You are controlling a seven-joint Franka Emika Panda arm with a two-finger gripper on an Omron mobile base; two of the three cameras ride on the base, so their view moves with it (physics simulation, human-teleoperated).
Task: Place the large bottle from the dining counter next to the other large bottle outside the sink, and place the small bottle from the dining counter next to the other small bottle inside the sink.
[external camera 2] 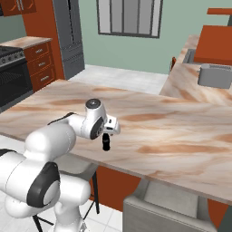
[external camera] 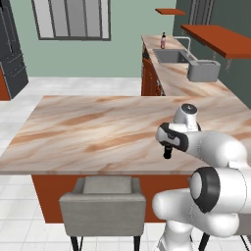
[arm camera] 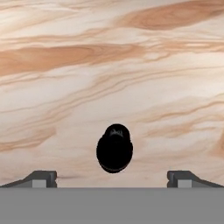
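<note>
Small black bottle (arm camera: 114, 148) stands upright on the marbled dining counter (external camera: 88, 132), directly beneath the gripper (arm camera: 112, 178), whose jaws are spread wide, grasping nothing.

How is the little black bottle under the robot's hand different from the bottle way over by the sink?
The short black glass bottle is all black; the far bottle beside the grey steel sink shows some red. The black one stands on the marbled dining counter under the open hand; the far one stands on the back worktop. Both are upright, neither held.
</note>
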